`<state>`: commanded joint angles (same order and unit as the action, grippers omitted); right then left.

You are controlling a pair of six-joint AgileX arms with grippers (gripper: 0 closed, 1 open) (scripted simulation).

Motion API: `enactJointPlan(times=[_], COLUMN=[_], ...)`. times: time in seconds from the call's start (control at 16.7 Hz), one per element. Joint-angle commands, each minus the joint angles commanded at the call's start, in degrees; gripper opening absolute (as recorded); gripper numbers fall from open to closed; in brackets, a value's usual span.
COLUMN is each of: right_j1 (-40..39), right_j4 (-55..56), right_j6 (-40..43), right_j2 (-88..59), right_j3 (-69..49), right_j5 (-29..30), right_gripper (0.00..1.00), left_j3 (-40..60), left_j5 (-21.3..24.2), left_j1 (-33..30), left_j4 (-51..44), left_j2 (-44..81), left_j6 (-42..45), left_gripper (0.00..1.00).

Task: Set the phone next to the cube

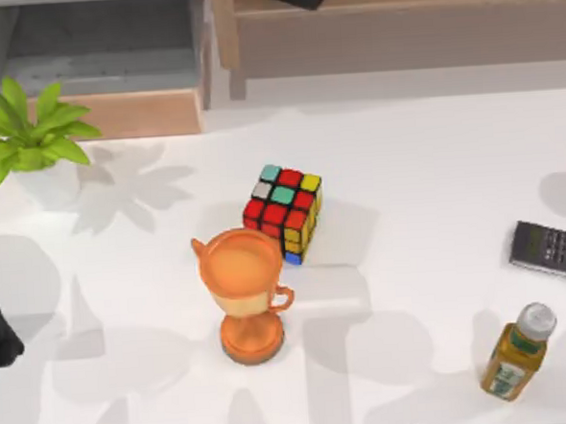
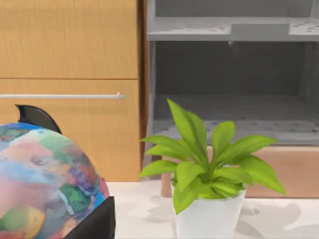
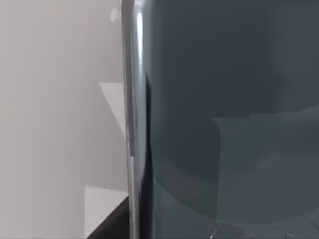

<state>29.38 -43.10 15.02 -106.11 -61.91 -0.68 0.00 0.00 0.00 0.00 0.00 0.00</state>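
Since glossy and thin, probably slick and light but stiff, so best pinched across the silvery long edges. Looks like a dark grey-blue slab, the phone [image 3: 224, 119], right up against the right wrist camera, a tiny dark corner of it maybe at the top view's bottom edge. Can't tell the right claw's state. Well apart from the cube [image 1: 284, 212] mid-table, beside an orange trophy [image 1: 246, 291].

Cube [image 1: 285, 212] mid-table; phone [image 3: 224, 119] glossy dark.
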Motion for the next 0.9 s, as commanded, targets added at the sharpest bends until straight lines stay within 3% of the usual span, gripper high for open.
enactJointPlan(times=[0.54, 0.9], right_j1=[-0.5, -5.8], right_j4=[-2.0, -5.5], right_j6=[-0.9, -9.4], right_j2=[2.1, 6.7], right_j3=[-2.1, -12.0], right_j5=[0.1, 1.6], right_gripper=[0.0, 0.0], left_j3=[0.0, 0.0], left_j5=[0.0, 0.0], left_j1=[0.0, 0.0], left_j4=[0.0, 0.0], left_j2=[0.0, 0.0], left_j6=[0.0, 0.0], left_gripper=[1.0, 1.0])
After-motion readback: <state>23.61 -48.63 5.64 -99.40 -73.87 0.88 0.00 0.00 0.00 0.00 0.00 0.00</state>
